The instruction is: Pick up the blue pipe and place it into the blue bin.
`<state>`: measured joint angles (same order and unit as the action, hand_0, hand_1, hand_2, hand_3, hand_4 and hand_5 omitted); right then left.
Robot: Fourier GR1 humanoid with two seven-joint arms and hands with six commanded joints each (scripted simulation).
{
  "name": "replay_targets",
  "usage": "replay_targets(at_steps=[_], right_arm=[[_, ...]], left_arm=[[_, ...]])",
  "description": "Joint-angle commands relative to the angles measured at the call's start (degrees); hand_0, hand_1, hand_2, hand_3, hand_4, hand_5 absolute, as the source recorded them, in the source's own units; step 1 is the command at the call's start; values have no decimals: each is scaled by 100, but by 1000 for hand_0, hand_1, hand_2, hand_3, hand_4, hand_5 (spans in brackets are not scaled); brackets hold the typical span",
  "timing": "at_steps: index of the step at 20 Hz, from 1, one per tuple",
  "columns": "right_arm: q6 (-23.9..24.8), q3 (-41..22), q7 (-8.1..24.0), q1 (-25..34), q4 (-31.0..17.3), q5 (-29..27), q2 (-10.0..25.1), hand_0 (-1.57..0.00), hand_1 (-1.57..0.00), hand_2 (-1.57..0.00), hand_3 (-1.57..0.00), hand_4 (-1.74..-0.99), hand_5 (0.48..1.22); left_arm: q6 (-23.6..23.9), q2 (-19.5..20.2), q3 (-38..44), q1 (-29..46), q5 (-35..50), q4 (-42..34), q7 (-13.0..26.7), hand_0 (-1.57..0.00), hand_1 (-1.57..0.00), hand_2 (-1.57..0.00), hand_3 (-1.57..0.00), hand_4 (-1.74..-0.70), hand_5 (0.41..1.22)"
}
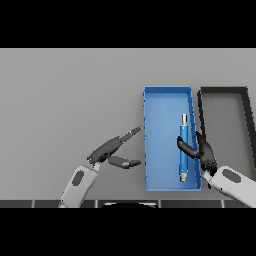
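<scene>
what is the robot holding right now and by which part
Nothing; the right hand is open above the blue cylindrical pipe, which lies in the blue rectangular bin.

Grey worktop (65,95) — carried a blue bin (155,145) at right, and just beside it, further right, a dark bin (247,125) — both directly on it.

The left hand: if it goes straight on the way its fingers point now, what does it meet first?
Probably the left wall of the blue bin. The left hand points up and to the right with straight fingers, toward that wall. Height is unclear, so it might pass over the rim.
</scene>
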<state>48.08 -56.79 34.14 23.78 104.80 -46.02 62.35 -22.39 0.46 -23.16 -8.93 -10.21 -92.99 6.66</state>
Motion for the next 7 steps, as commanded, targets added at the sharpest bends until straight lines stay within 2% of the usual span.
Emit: replay_targets(at_steps=[1, 7], right_arm=[[-25, -26, 79, 22, -59, -39, -6, -10, -9, -9, -5, -1020, 666], [-45, -213, 81, 250, -52, -371, 121, -6, -5, -5, -3, -1022, 643]], left_arm=[[0, -12, -3, -23, 4, -14, 10, 1, 1, 1, 1, -886, 431], [11, -60, 103, -263, 23, 215, 57, 1, 1, 1, 1, -885, 431]])
